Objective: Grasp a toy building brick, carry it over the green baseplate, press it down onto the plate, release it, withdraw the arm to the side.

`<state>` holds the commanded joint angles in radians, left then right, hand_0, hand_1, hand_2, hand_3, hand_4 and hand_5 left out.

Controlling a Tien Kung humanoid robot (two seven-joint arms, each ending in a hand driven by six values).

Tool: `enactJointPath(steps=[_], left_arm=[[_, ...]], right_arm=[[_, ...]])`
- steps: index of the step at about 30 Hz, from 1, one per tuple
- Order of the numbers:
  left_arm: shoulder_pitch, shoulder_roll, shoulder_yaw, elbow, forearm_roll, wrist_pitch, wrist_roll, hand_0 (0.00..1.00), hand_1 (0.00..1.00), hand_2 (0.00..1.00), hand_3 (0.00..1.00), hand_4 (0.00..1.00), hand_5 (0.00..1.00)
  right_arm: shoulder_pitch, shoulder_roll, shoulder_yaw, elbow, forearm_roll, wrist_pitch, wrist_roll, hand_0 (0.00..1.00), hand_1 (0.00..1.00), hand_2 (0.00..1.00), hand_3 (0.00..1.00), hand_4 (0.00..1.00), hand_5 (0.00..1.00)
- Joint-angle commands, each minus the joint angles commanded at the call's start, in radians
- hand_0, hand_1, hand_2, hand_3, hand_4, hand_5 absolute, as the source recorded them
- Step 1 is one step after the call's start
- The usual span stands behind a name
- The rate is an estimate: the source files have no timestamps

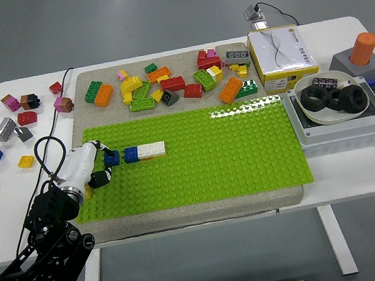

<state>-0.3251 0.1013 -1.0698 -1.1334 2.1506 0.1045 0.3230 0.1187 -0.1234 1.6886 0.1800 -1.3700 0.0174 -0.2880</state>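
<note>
A grey floor lies behind a white bench (182, 204), which carries a grey mat with a green baseplate (211, 158) on its near half. The left robot hand (99, 165) comes in from the lower left on a black arm and rests at the plate's left edge, its white back up and its dark fingers (99, 177) curled toward a blue brick (112, 158). The fingertips touch or nearly touch that brick; whether they pinch it cannot be told. The blue brick sits on the plate at the left end of a short row, with a second blue brick (131, 153) and a white brick (151, 148) just beside it to the right. A heap of loose bricks (165, 82) in red, yellow, orange and green lies on the mat beyond the plate. More small bricks (11, 127) are scattered on the bench's left end. To the right stand a yellow and white box (281, 50) and a grey tray holding a bowl of black rings (332, 99).
</note>
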Motion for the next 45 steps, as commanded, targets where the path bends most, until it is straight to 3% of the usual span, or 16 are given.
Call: enactJointPath(steps=[18,21,28,33,45], left_arm=[[0.017,0.009,-0.07,-0.107,-0.006,0.032,-0.033,0.981,0.918,0.909,0.571,0.626,0.03],[0.038,0.014,-0.091,-0.141,-0.042,0.04,-0.041,0.981,0.918,0.909,0.571,0.626,0.03],[0.147,0.02,-0.154,-0.243,-0.182,0.095,-0.114,0.979,0.914,0.911,0.587,0.655,0.045],[0.22,0.011,-0.18,-0.26,-0.269,0.13,-0.155,0.97,0.899,0.896,0.579,0.618,0.011],[0.246,-0.002,-0.179,-0.252,-0.297,0.15,-0.184,0.965,0.892,0.881,0.572,0.605,0.016]], right_arm=[[-0.011,0.015,-0.02,0.0,0.002,0.001,-0.005,0.628,0.604,0.595,0.702,0.777,0.951],[-0.014,0.021,-0.024,0.0,-0.002,0.004,-0.007,0.628,0.604,0.595,0.702,0.777,0.951],[-0.024,0.031,-0.041,0.0,0.018,0.007,-0.006,0.629,0.604,0.623,0.702,0.778,0.953],[-0.031,0.038,-0.053,0.0,0.032,0.008,-0.006,0.63,0.607,0.632,0.701,0.777,0.952],[-0.029,0.046,-0.079,0.0,0.046,0.016,-0.011,0.63,0.603,0.635,0.699,0.773,0.948]])
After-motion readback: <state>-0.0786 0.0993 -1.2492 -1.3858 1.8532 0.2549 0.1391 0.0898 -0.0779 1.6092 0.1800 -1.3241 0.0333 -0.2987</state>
